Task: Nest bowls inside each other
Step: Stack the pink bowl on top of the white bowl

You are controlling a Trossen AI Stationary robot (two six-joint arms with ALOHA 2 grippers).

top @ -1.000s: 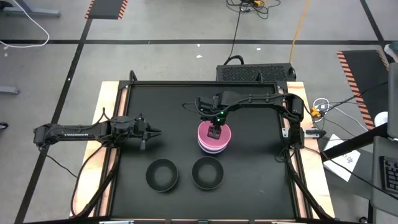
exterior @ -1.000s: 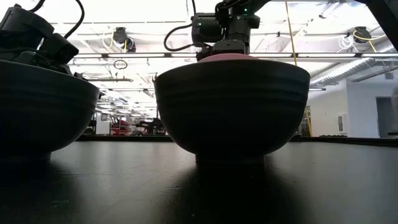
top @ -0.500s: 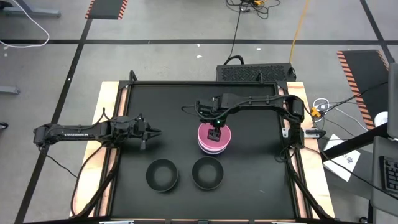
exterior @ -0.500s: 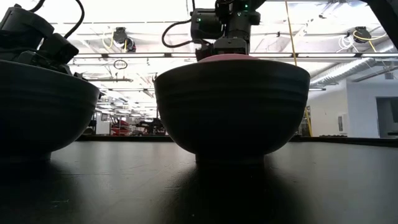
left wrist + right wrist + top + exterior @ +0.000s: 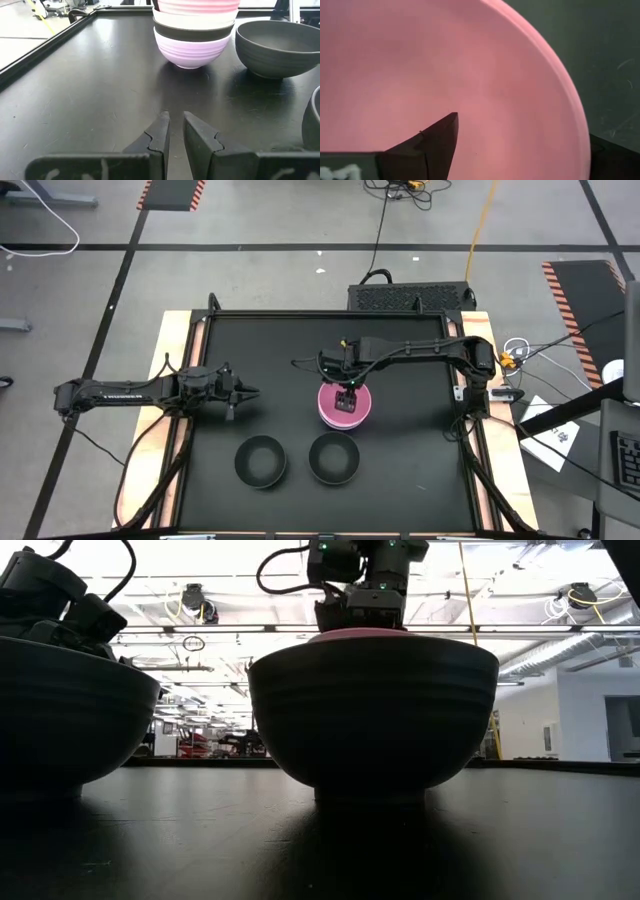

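A stack of nested bowls stands mid-table on its lavender bottom bowl. In it sit a black bowl, a white bowl and, on top, a pink bowl. My right gripper hangs open just over the pink bowl. One finger is above the bowl's inside and the other is outside its rim, clear of it as far as shows. Two single black bowls rest on the table near the front edge. My left gripper waits at the table's left, shut on nothing.
A raised frame borders the black table top. In the low view the two black bowls fill the foreground and hide most of the stack. Bare table lies at the far left and along the right side.
My right gripper has risen a little above the pink bowl. The stack has stayed where it was.
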